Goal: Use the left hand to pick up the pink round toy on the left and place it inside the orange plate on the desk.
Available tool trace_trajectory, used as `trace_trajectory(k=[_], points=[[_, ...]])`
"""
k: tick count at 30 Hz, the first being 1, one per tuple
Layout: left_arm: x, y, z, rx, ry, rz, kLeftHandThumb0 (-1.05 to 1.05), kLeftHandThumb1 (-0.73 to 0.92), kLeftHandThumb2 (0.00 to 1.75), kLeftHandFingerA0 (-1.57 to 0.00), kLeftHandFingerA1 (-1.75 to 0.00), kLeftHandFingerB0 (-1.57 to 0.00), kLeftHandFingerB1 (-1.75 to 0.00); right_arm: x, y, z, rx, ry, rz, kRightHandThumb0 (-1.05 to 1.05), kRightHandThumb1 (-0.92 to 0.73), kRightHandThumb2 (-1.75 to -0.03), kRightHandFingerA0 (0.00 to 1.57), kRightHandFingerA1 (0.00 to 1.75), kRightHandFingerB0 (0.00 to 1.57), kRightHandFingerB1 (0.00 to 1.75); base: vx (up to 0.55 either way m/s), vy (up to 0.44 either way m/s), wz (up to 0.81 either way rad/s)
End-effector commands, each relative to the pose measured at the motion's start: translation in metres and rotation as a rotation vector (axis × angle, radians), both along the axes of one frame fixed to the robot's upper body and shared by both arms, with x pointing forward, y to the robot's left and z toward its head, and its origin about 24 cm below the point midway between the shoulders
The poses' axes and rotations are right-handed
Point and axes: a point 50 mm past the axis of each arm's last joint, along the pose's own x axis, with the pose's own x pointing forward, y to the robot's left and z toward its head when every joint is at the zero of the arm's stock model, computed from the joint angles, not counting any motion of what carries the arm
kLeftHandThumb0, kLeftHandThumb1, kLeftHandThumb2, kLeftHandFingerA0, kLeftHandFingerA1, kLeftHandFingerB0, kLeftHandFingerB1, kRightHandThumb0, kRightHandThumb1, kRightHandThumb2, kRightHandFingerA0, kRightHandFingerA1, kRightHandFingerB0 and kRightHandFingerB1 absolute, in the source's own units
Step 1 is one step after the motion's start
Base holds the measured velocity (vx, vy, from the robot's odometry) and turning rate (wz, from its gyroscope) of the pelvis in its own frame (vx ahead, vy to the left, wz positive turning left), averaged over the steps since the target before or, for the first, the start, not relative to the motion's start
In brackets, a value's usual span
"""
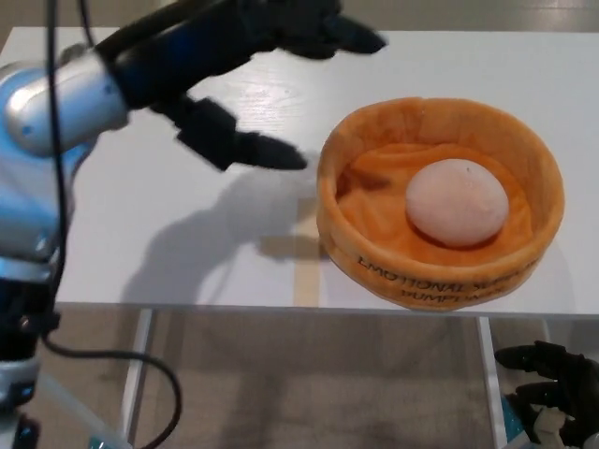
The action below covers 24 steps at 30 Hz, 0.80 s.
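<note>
left robot hand [253, 84]: above the bench, left of the plate, holding nothing. Fingers spread wide: upper ones reach toward the top of the frame, thumb points right toward the plate rim without touching it. Image is motion-blurred, so the finger outlines are soft.
left arm [56, 140]: silver and black, enters from the left edge, with a black cable [56, 309] looped along it and hanging below bench level.
pink round toy [457, 202]: lies inside the orange plate, slightly right of centre, resting on the cloth floor. Pale pink, smooth, egg-like outline. No hand touching it.
orange plate [346, 234]: soft, high-walled and bowl-shaped, sits at the right front of the bench close to the front edge. Dark lettering on the front wall, unreadable at this blur.
bench [187, 243]: white top. The hand's shadow falls on it just left of the plate.
right robot hand [552, 388]: bottom right corner, below bench level, well away from the plate. Black fingers partly cropped by the frame edge, so I cannot tell whether it is released or clenched.
floor [318, 383]: grey-brown, seen below the front edge of the bench.
</note>
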Motion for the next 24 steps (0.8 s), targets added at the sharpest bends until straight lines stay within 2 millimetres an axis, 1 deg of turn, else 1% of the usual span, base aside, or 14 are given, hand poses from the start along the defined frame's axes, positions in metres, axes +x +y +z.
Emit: trace_trajectory(k=[1, 6, 10, 11, 12, 13, 15, 17, 18, 19, 21, 22, 23, 24], points=[[-0.071, 0.046, -0.035, -0.112, 0.453, -0.606, -0.26, 0.52, 0.65, -0.45, -0.5, -0.4, -0.42, -0.014, -0.008, -0.008, 0.003, 0.033, -0.017, -0.11, -0.64, -0.58, 0.57, 0.52, 0.68, 0.51, 0.0, 0.0, 0.0], [-0.073, 0.054, -0.053, -0.174, 0.633, -0.691, -0.19, 0.57, 0.62, -0.42, -0.48, -0.43, -0.41, -0.013, -0.008, -0.008, -0.006, 0.036, -0.014, -0.11, -0.64, -0.58, 0.6, 0.54, 0.69, 0.51, 0.0, 0.0, 0.0], [-0.073, 0.058, -0.069, -0.162, 0.748, -0.7, -0.2, 0.58, 0.63, -0.41, -0.51, -0.43, -0.43, -0.012, -0.008, -0.007, -0.011, 0.029, -0.009, -0.11, -0.64, -0.58, 0.58, 0.52, 0.69, 0.51, 0.0, 0.0, 0.0], [-0.072, 0.058, -0.075, -0.14, 0.795, -0.683, -0.13, 0.42, 0.9, -0.3, -0.59, -0.28, -0.55, -0.013, -0.008, -0.007, -0.004, 0.029, -0.012, -0.12, -0.64, -0.58, 0.58, 0.53, 0.69, 0.51, 0.0, 0.0, 0.0], [-0.072, 0.058, -0.079, -0.126, 0.826, -0.672, -0.13, 0.42, 0.9, -0.3, -0.59, -0.28, -0.55, -0.013, -0.008, -0.007, 0.0, 0.03, -0.015, -0.12, -0.64, -0.58, 0.58, 0.53, 0.69, 0.51, 0.0, 0.0, 0.0], [-0.072, 0.057, -0.085, -0.118, 0.848, -0.659, -0.18, 0.59, 0.62, -0.38, -0.48, -0.38, -0.4, -0.013, -0.008, -0.007, 0.003, 0.03, -0.016, -0.11, -0.64, -0.58, 0.57, 0.53, 0.69, 0.51, 0.0, 0.0, 0.0], [-0.072, 0.057, -0.09, -0.115, 0.862, -0.651, -0.18, 0.59, 0.62, -0.38, -0.48, -0.38, -0.4, -0.013, -0.008, -0.007, 0.004, 0.03, -0.017, -0.11, -0.64, -0.58, 0.57, 0.53, 0.69, 0.51, 0.0, 0.0, 0.0], [-0.068, 0.056, -0.121, -0.133, 0.93, -0.571, -0.17, 0.55, 0.56, -0.51, -0.47, -0.46, -0.37, -0.013, -0.007, -0.008, -0.001, 0.034, -0.013, -0.11, -0.64, -0.58, 0.58, 0.53, 0.69, 0.51, 0.0, 0.0, 0.0], [-0.067, 0.055, -0.141, -0.137, 0.972, -0.517, -0.17, 0.55, 0.56, -0.51, -0.47, -0.46, -0.37, -0.014, -0.007, -0.008, -0.005, 0.038, -0.01, -0.11, -0.64, -0.58, 0.58, 0.53, 0.69, 0.51, 0.0, 0.0, 0.0], [-0.066, 0.055, -0.152, -0.145, 1.0, -0.492, -0.25, 0.55, 0.65, -0.4, -0.48, -0.41, -0.4, -0.014, -0.007, -0.009, -0.005, 0.039, -0.01, -0.12, -0.64, -0.58, 0.57, 0.52, 0.68, 0.51, 0.0, 0.0, 0.0], [-0.065, 0.054, -0.163, -0.152, 1.032, -0.471, -0.25, 0.55, 0.65, -0.4, -0.48, -0.41, -0.4, -0.014, -0.007, -0.009, -0.005, 0.04, -0.012, -0.12, -0.64, -0.58, 0.57, 0.52, 0.68, 0.51, 0.0, 0.0, 0.0], [-0.062, 0.055, -0.188, -0.173, 1.093, -0.337, -0.23, 0.58, 0.57, -0.49, -0.41, -0.46, -0.36, -0.014, -0.007, -0.009, -0.004, 0.041, -0.012, -0.12, -0.64, -0.58, 0.59, 0.54, 0.68, 0.51, 0.0, 0.0, 0.0], [-0.062, 0.055, -0.195, -0.176, 1.108, -0.302, -0.23, 0.58, 0.57, -0.49, -0.41, -0.46, -0.36, -0.014, -0.007, -0.009, -0.004, 0.041, -0.012, -0.12, -0.64, -0.58, 0.59, 0.54, 0.68, 0.51, 0.0, 0.0, 0.0], [-0.06, 0.056, -0.21, -0.198, 1.103, -0.187, -0.28, 0.58, 0.57, -0.55, -0.45, -0.47, -0.35, -0.015, -0.007, -0.009, -0.004, 0.043, -0.012, -0.12, -0.64, -0.58, 0.59, 0.53, 0.68, 0.5, 0.0, 0.0, 0.0]])
